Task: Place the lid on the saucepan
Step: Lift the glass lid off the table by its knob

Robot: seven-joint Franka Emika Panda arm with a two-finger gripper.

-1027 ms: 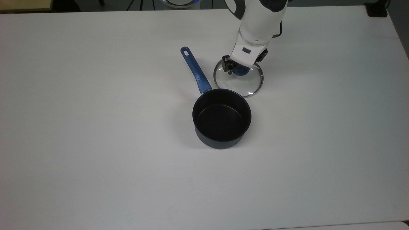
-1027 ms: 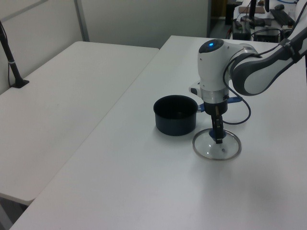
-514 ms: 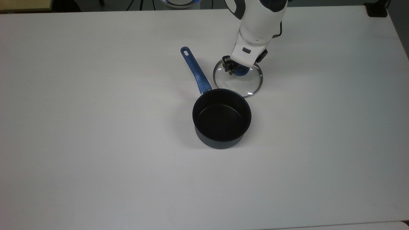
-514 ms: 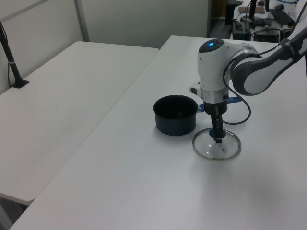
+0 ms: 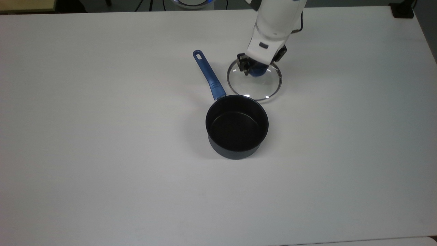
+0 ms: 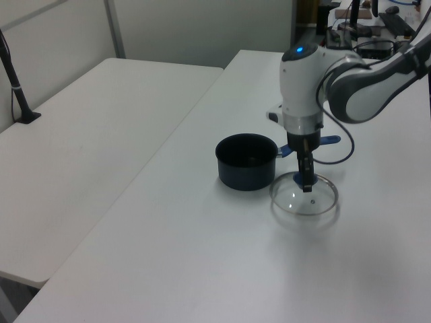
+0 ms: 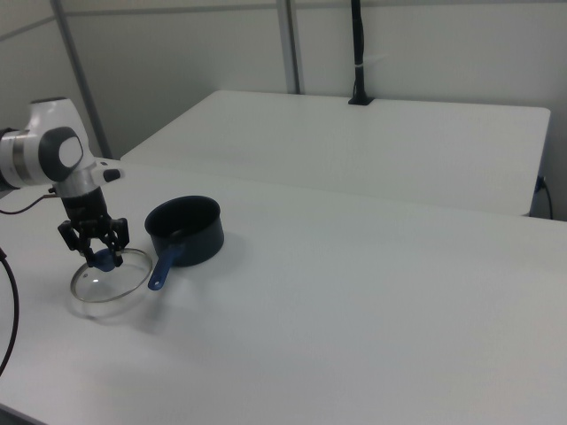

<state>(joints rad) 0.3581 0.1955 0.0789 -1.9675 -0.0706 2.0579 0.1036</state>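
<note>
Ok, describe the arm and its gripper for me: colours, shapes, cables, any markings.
The arm has rounded glossy white shells with grey joint sections. A small blue light glows on top of the wrist housing. A thin black cable loops beside the wrist. The gripper has a white block body with a small dark mark on its face and two short black fingers.

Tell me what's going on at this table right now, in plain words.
A robot arm's claw is closed on the blue knob of a glass lid and holds it just above the white table; the left view shows a shadow beneath it. The saucepan sits open and empty beside the lid, its blue handle pointing toward the top view's upper left. The lid is not yet on the pan.
</note>
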